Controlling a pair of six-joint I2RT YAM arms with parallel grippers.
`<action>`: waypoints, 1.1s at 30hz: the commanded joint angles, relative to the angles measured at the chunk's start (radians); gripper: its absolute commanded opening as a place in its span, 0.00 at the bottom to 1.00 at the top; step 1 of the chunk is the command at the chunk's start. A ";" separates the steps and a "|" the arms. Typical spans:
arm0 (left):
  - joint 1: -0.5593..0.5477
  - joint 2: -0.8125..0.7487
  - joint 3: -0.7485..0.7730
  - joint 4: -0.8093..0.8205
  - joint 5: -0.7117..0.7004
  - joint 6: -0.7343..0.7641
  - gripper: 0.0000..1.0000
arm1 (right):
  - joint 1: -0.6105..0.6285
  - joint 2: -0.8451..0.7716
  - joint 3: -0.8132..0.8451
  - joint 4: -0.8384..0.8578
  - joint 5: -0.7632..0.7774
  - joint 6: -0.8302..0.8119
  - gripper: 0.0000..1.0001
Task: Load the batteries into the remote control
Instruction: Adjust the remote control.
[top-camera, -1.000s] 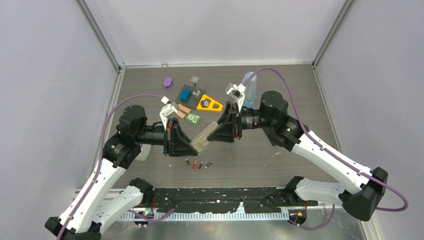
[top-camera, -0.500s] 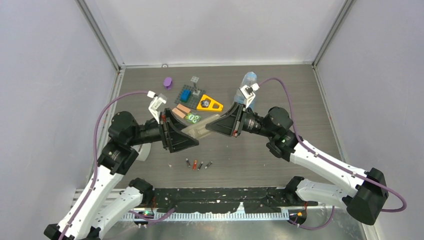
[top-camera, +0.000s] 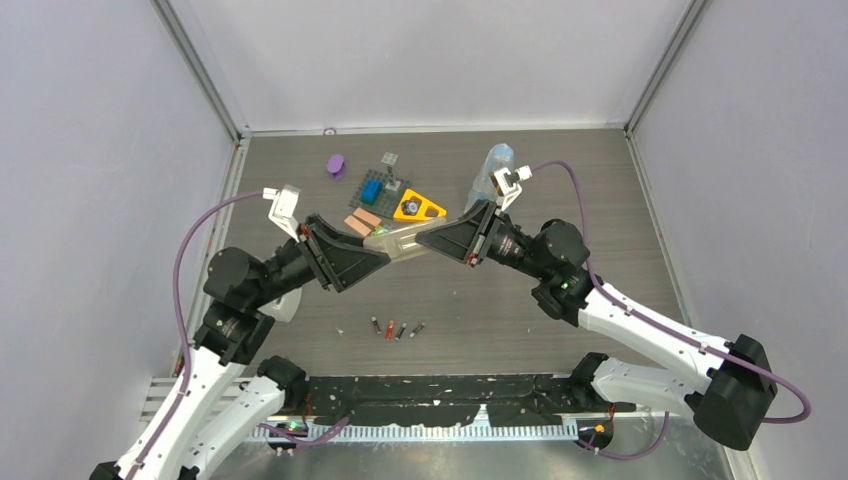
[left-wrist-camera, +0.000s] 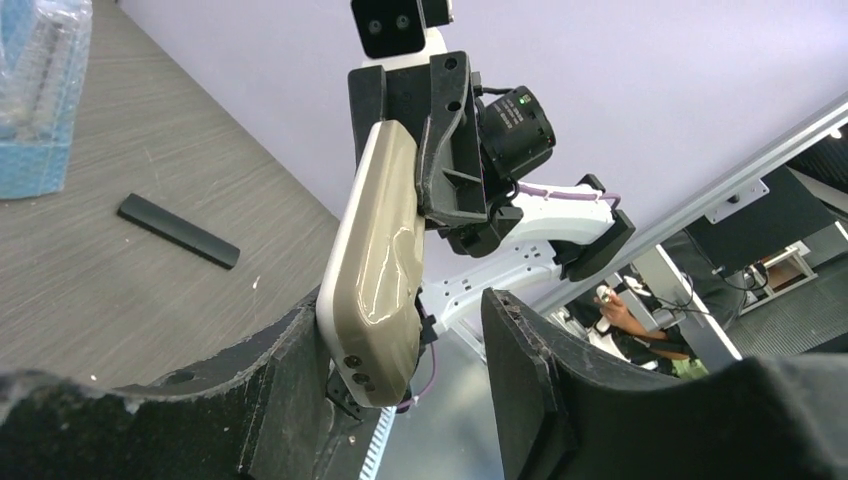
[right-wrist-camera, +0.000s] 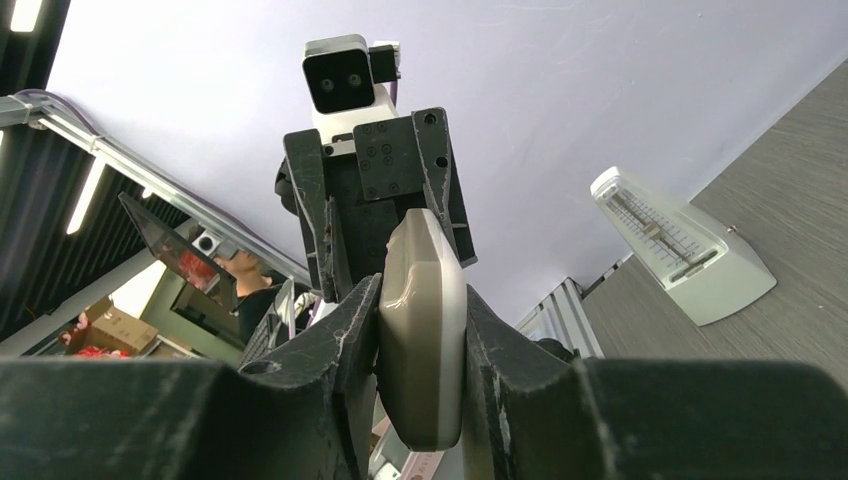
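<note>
Remote (top-camera: 400, 243): held in the air above the counter (top-camera: 600, 180), slanted, spanning the gap between the two arms.

Right jaws: clamped on one end of the remote. In the right wrist view both are seen pressed against opposite sides of the shell.

Left jaws: apart. In the left wrist view the remote's other end leans on one jaw and a clear gap is left to the other, so the load is judged to be carried by the right jaws alone.

Batteries (top-camera: 397, 328): four, lying in a short row on the counter nearer the arm bases, well apart from both jaws. None is seen loaded, and the battery bay cannot be made out.

A black strip (left-wrist-camera: 178, 230) is noted flat on the counter.

Handling (judged): the remote is taken to be light and stiff, and its glossy shell is likely slippery, so a hold across the sides at one end is preferred, with the bay left uncovered. The batteries are expected to roll, so each is best pinched at mid-length across its round body.
</note>
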 joint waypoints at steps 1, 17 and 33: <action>-0.003 0.006 -0.001 0.094 -0.007 -0.049 0.55 | -0.008 -0.010 -0.007 0.056 0.068 0.001 0.32; -0.003 0.053 0.048 -0.017 -0.026 -0.003 0.42 | -0.007 -0.002 -0.010 0.022 0.072 -0.023 0.33; -0.003 0.101 0.102 -0.228 -0.111 0.095 0.00 | -0.007 -0.018 -0.010 -0.108 0.085 -0.068 0.69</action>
